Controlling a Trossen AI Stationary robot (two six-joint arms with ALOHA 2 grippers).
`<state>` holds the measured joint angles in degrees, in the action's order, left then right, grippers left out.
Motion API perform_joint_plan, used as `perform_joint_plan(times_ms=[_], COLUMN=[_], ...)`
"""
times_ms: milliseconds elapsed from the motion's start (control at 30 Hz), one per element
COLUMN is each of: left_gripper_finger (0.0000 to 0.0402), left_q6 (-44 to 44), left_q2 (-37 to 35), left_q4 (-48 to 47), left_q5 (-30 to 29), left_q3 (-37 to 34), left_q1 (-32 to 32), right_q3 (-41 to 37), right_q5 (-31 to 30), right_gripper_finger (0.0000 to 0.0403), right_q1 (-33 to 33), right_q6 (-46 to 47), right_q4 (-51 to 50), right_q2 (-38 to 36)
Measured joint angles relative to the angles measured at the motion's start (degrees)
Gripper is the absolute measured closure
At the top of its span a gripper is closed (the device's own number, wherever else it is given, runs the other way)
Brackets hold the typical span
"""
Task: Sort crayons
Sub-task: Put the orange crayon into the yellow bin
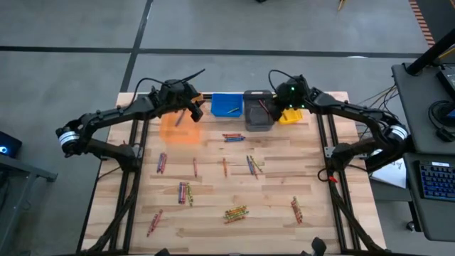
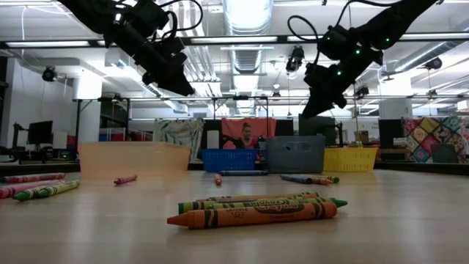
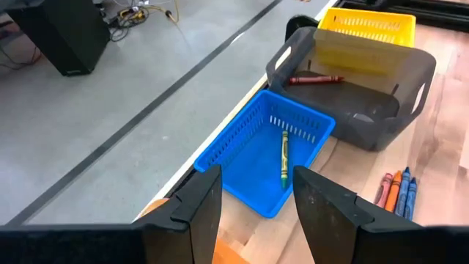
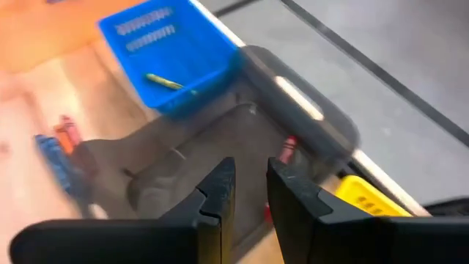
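Right claw [image 4: 249, 192] hung over the grey bin [image 1: 259, 119], fingers parted, empty; a red crayon [image 3: 315, 78] lay inside. Left claw [image 3: 250, 209] was open, empty. Next: fetch crayons [image 1: 236, 212] off the desk [image 1: 313, 227].

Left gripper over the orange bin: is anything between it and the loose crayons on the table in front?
Nothing visible. The left gripper, jaws open and empty, hovers over the orange bin; the nearest crayons lie on bare table beyond the bin's front wall.
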<state>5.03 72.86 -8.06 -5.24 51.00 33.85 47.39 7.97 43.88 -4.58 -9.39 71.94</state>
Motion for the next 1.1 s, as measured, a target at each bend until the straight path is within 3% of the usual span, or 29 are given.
perform_joint_plan(times_ms=[567, 933, 1100], left_gripper_finger=[0.0251, 0.0251, 0.0251], left_q6=[-1.3, -10.2, -10.6], left_q2=[0.1, 0.1, 0.0], left_q4=[2.0, -10.5, -17.3], left_q5=[-0.1, 0.1, 1.7], left_q3=[0.0, 0.1, 3.8], left_q1=[-0.1, -1.4, -4.7], right_q3=[-2.8, -2.7, -0.8], right_q5=[1.1, 1.3, 1.3], right_gripper_finger=[0.0330, 0.0330, 0.0330], right_q1=[-0.1, -1.0, -2.8], right_q6=[1.3, 4.1, 5.1], right_q4=[1.2, 2.8, 4.5], right_q2=[-1.4, -1.4, -1.5])
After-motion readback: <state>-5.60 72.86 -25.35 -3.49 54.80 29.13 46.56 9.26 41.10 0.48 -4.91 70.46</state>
